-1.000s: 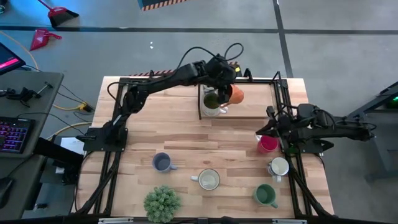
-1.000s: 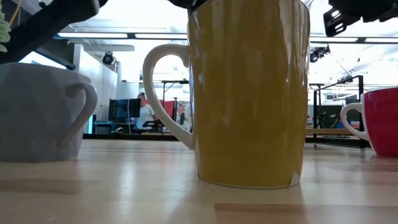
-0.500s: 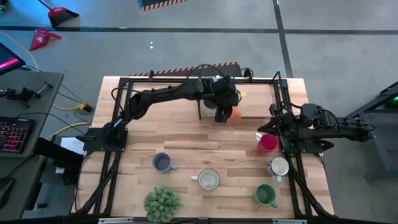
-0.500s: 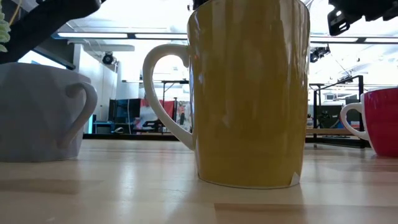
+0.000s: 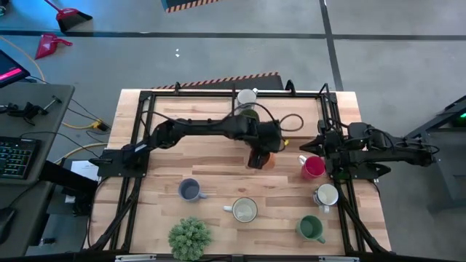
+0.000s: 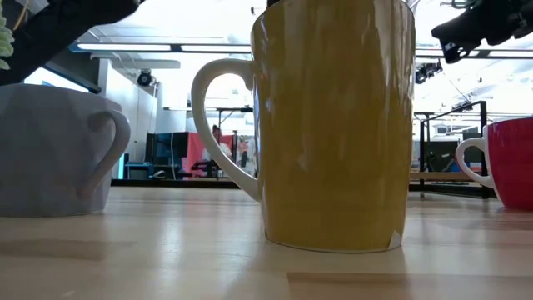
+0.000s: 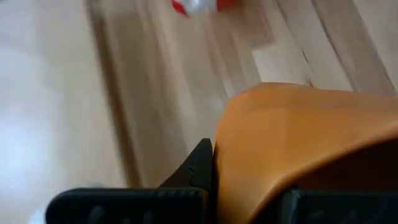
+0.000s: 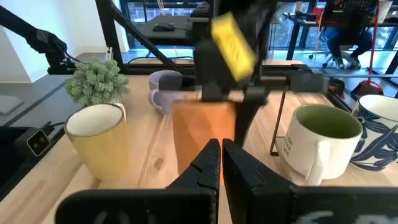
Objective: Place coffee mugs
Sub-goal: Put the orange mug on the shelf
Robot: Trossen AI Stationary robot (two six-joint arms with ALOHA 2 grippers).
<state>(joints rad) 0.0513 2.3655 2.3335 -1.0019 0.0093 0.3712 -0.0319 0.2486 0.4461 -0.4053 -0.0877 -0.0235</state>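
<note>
Gripping: left gripper (image 5: 259,156) sits near the middle of the high frame, its fingers clamped on the orange mug (image 5: 268,159); in the left wrist view the orange mug (image 7: 305,149) fills the lower right with a dark finger (image 7: 194,168) against its wall.
Left arm: reaches from the table's left side across to the centre of the high frame.
Right gripper: (image 5: 304,151) at centre right of the high frame, just above the magenta mug (image 5: 314,168), fingers pressed together on nothing, as the right wrist view (image 8: 221,163) shows.
Back mugs: 1 white mug (image 5: 247,97) at the upper middle edge of the table (image 5: 211,156); 1 olive mug (image 5: 248,114) just below it, partly under the left arm.
Front mugs: blue-grey mug (image 5: 190,191) lower left of centre; yellow mug (image 5: 244,210) at lower centre; patterned white mug (image 5: 326,195) lower right; dark green mug (image 5: 310,228) below that.
Plant: (image 5: 189,237) at the lower left edge of the table, below the blue-grey mug.
Low view: yellow mug (image 6: 331,125) fills the centre; blue-grey mug (image 6: 54,150) at left; magenta mug (image 6: 508,162) at right edge.
Right wrist view: orange mug (image 8: 202,134) at centre under the left gripper, yellow mug (image 8: 99,138) at left, olive mug (image 8: 320,142) at right.
</note>
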